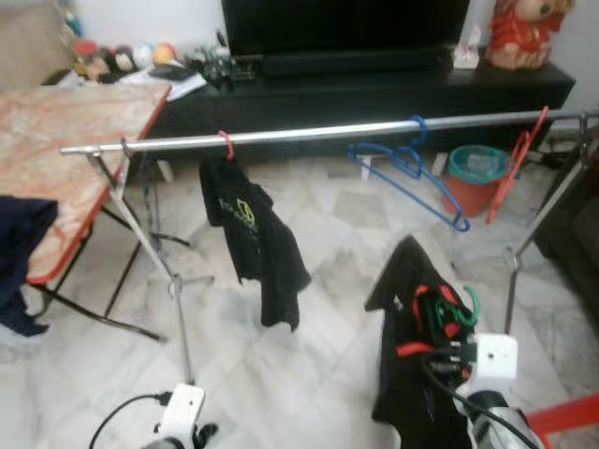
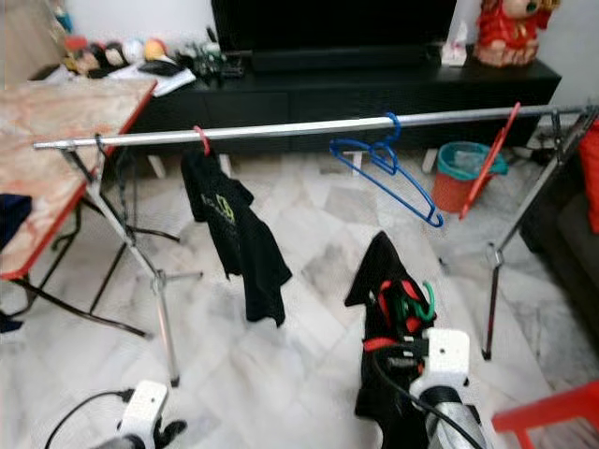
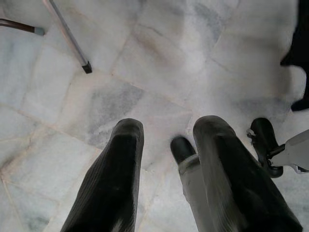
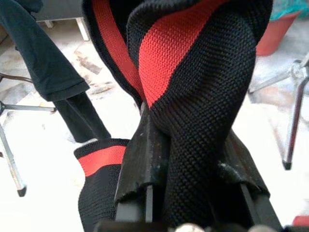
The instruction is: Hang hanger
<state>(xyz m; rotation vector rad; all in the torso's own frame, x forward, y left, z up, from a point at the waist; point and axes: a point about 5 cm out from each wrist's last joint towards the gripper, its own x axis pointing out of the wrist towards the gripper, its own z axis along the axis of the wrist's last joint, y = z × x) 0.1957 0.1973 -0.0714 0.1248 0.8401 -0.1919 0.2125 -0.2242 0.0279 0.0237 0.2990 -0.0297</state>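
Note:
A silver rack rail point(image 1: 318, 133) crosses the room at chest height. On it hang a black T-shirt point(image 1: 251, 238) on a red hanger point(image 1: 226, 142), an empty blue hanger point(image 1: 407, 168) and a red hanger point(image 1: 513, 173) near the right end. Low at the front right, below the rail, my right gripper point(image 4: 188, 159) is shut on a black garment with red trim point(image 1: 402, 365). That garment sits on a green hanger point(image 1: 465, 307). The fabric wraps over the fingers point(image 4: 142, 159). My left gripper point(image 3: 164, 135) hangs open over the marble floor, holding nothing.
A folding table point(image 1: 75, 122) with a dark cloth point(image 1: 19, 243) stands at the left. The rack's legs point(image 1: 178, 309) stand in front of me. Behind the rail are a black TV stand point(image 1: 374, 89) and a red bin with a teal liner point(image 1: 474, 173). A red stool stands at the bottom right.

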